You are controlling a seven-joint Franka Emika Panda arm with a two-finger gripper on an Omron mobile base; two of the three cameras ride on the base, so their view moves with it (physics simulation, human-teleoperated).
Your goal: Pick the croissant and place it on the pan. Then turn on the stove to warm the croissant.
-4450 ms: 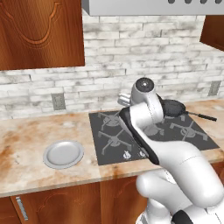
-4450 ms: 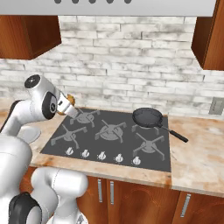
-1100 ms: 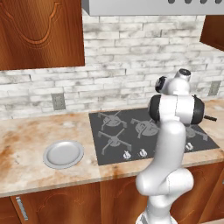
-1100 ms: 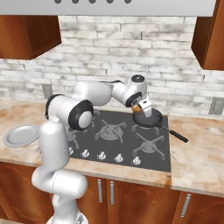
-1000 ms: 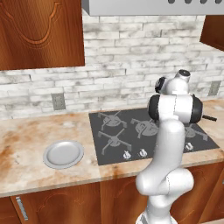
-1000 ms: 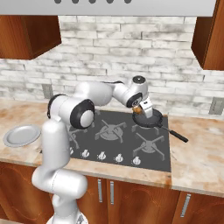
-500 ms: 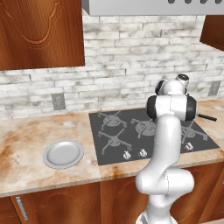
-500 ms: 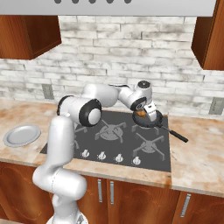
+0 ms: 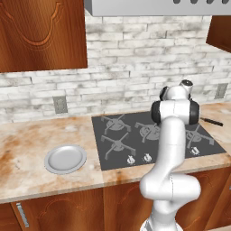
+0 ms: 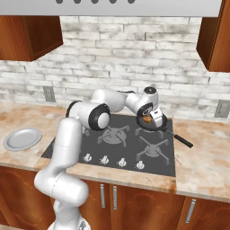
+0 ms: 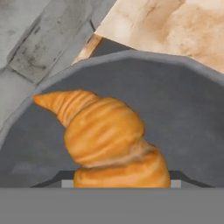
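The golden-brown croissant (image 11: 107, 135) fills the middle of the hand view, sitting between my two finger tips with the dark pan (image 11: 183, 100) right under it. In the right base view my gripper (image 10: 148, 120) hangs over the pan (image 10: 158, 126) at the stove's back right burner, shut on the croissant (image 10: 147, 119). The pan's long black handle (image 10: 180, 139) points to the front right. The stove (image 10: 117, 149) has a row of knobs (image 10: 112, 160) along its front edge. In the left base view my own arm hides the hand, and the pan handle (image 9: 211, 121) sticks out to its right.
A light grey plate (image 9: 65, 158) lies bare on the counter left of the stove (image 9: 122, 144); it is also seen in the right base view (image 10: 21, 138). Brick wall stands behind the stove, a hood and wooden cabinets hang above.
The hand has moved far right and then a little down over the pan with the croissant still in it. The plate and pan have not moved.
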